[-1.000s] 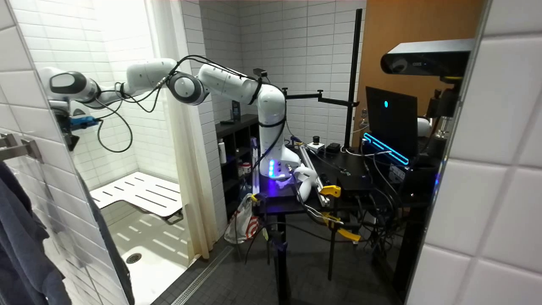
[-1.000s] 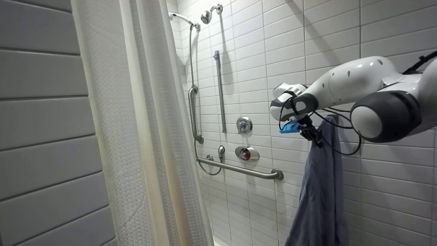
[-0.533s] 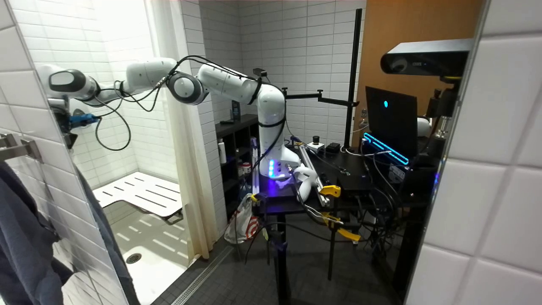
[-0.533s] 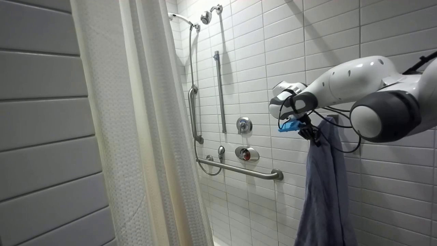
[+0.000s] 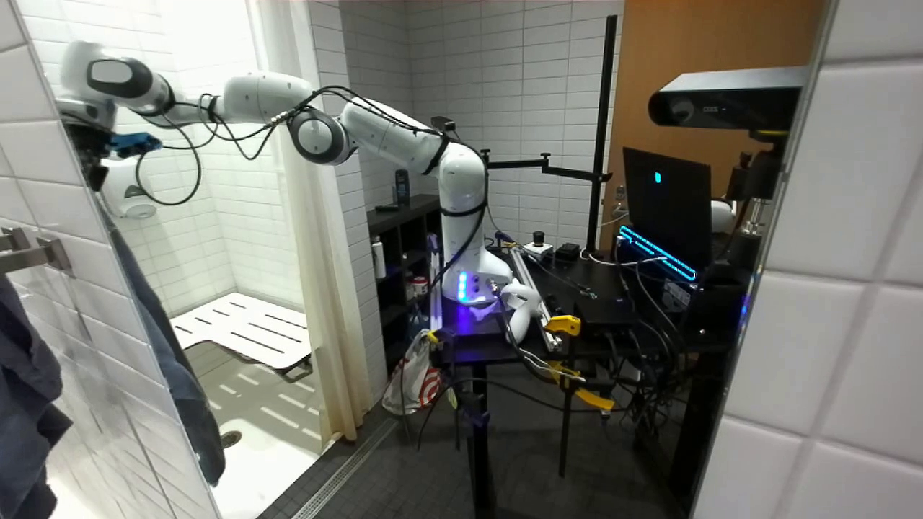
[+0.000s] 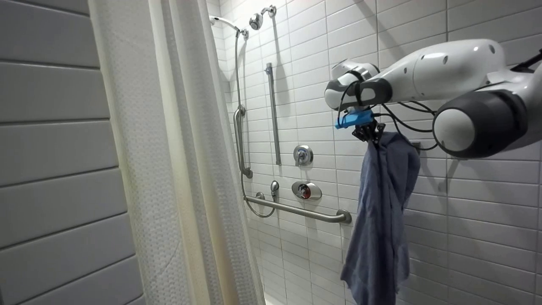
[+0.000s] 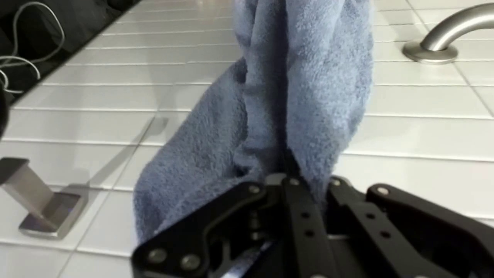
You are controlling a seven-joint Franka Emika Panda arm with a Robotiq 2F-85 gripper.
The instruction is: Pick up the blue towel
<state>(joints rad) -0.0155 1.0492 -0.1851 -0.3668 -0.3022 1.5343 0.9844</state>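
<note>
I see the gripper (image 6: 374,137) clenched on the towel (image 6: 377,220), pinched near its top, hanging at the gripper's 6 o'clock in an exterior view. Likely gripped there so the length trails below; arm (image 6: 457,76) high, I'd guess, to clear the hook (image 7: 36,200). Counts: one gripper, one towel; in the wrist view, one hook at 8 o'clock, apart from the towel, one bar (image 7: 447,34) at 2. Blue patch (image 5: 25,404), 8 o'clock in an exterior view: reflection or second towel, can't tell.
</note>
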